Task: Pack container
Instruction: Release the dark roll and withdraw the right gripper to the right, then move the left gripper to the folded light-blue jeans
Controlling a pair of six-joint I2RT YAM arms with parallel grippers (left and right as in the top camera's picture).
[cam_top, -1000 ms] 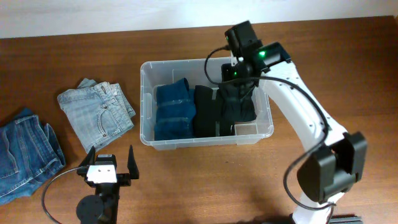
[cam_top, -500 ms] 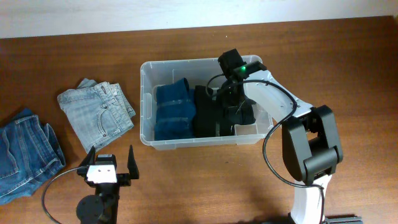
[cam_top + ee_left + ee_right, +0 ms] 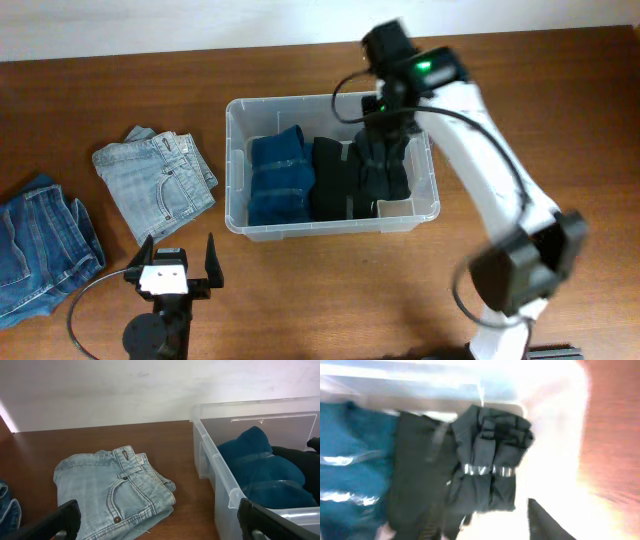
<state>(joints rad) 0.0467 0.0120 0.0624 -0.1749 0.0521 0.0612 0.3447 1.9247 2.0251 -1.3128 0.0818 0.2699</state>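
1. R gripper (image 3: 489, 524) has lifted off black garment (image 3: 383, 170); jaws now partly apart, nothing held.
2. L gripper (image 3: 179, 248) unchanged: wide apart, empty, by front edge of table (image 3: 560, 120).
3. Container (image 3: 232, 160) mid-table, same spot; blue garment (image 3: 275, 180) in its left part.

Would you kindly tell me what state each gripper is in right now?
Left gripper: open, holding nothing.
Right gripper: jaws apart, holding nothing, above the black garment in the container.

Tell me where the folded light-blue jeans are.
In the overhead view, the light-blue jeans lie left of the container, right of the darker jeans.
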